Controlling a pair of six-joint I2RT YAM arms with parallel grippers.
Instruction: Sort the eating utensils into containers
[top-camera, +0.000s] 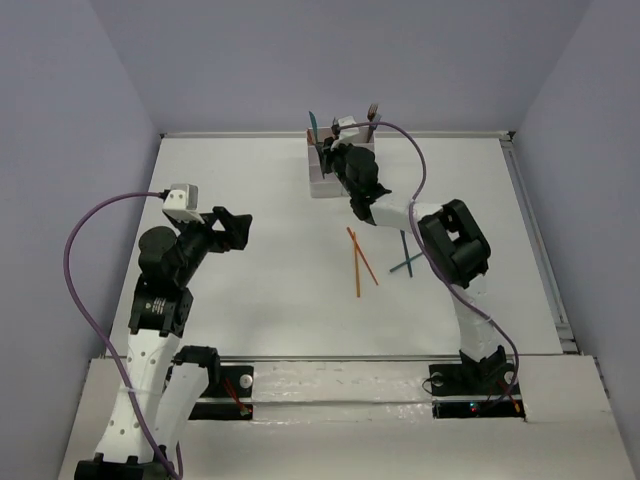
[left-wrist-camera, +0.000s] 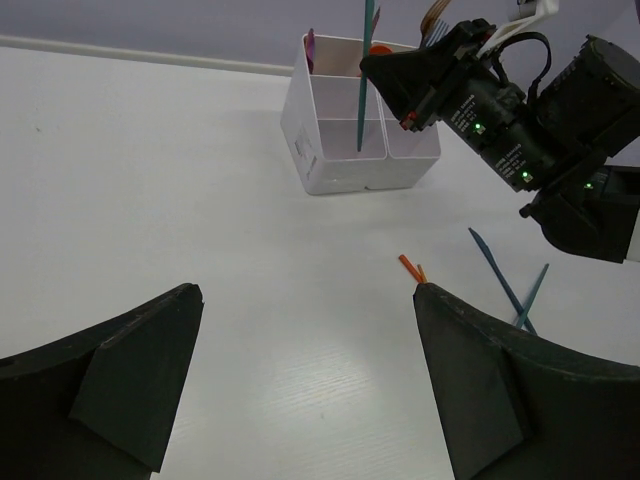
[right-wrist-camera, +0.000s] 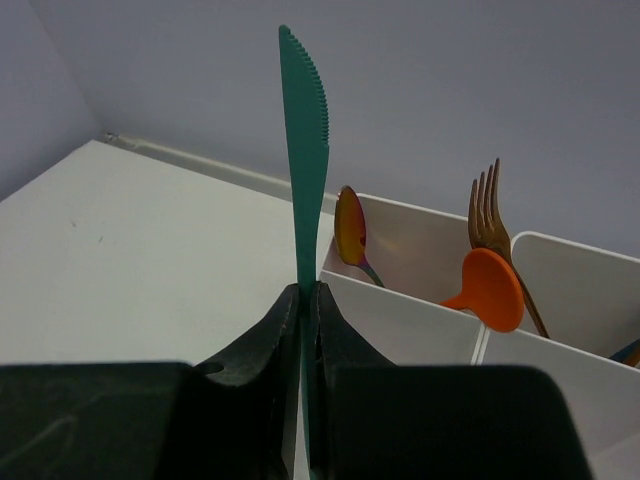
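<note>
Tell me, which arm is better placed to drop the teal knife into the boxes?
Right. The right gripper is shut on the teal knife, upright at the white boxes; the left gripper hangs open, well away.

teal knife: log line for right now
right gripper: shut on teal knife, upright at containers | left gripper: open, empty | loose: orange sticks, teal utensils
</note>
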